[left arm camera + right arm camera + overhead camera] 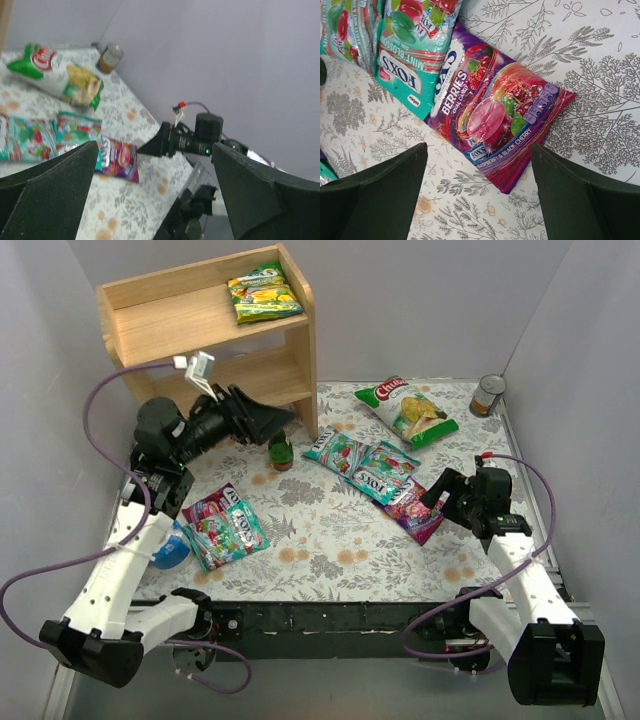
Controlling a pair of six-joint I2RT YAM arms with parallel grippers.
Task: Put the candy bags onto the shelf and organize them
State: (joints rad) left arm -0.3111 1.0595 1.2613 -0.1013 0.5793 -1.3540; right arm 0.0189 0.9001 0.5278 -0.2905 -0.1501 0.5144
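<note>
- Pale wood forms the shelf [150, 325], which stands at the far left of the table. One yellow-green candy bag [264, 292] lies flat on its top tier, toward the right side panel.
- Close to that panel, just in front of the lower tier, hovers the left gripper [275, 420]. Its wrist view shows the fingers [50, 190] spread wide with nothing between them.
- Just below it, a small green item [281, 450] sits on the floral cloth [330, 540]; what it is cannot be made out.
- Mid-table, three pouches lie in an overlapping row: a first teal bag [335, 448], a mint teal bag [382, 468] and a purple berries bag [415, 512] at the near right end.
- Over the purple berries bag hangs the right gripper [432, 498], jaws wide, one finger to each side of the pouch's lower end and gripping nothing.
- Near the left arm, a magenta bag [208, 508] and a teal-green bag [235, 532] overlap on the cloth.
- Farther right lie a white-and-green chip bag [407, 408] and, in the corner, a tin can [488, 395].
</note>
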